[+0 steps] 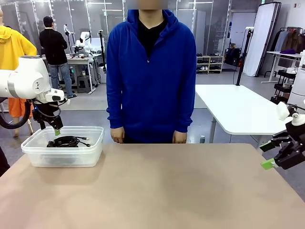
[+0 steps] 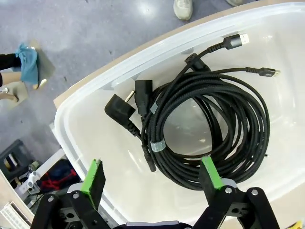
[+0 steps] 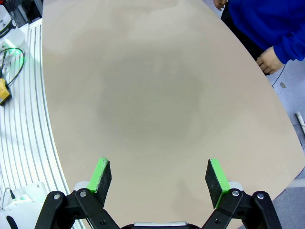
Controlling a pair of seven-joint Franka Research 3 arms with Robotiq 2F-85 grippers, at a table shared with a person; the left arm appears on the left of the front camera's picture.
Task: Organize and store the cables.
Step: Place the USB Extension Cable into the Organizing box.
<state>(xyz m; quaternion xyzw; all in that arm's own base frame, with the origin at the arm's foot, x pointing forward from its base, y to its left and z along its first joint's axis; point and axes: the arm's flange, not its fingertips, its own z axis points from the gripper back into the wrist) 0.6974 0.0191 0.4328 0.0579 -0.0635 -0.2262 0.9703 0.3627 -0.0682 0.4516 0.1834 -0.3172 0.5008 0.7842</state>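
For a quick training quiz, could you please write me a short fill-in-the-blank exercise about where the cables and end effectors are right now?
1. The coiled cables lie inside the clear plastic ____.
2. The left end effector hangs above the container with its jaws ____.
3. The right end effector is open and holds ____.
4. The person's sleeve is ____ in colour.

Missing words: container; open; nothing; blue

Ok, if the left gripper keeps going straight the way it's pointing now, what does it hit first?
Most likely the cables coiled in the clear container. The left gripper hangs open above them, pointing down into the container. Its right-hand pad lines up with the coil's edge; depth is hard to judge.
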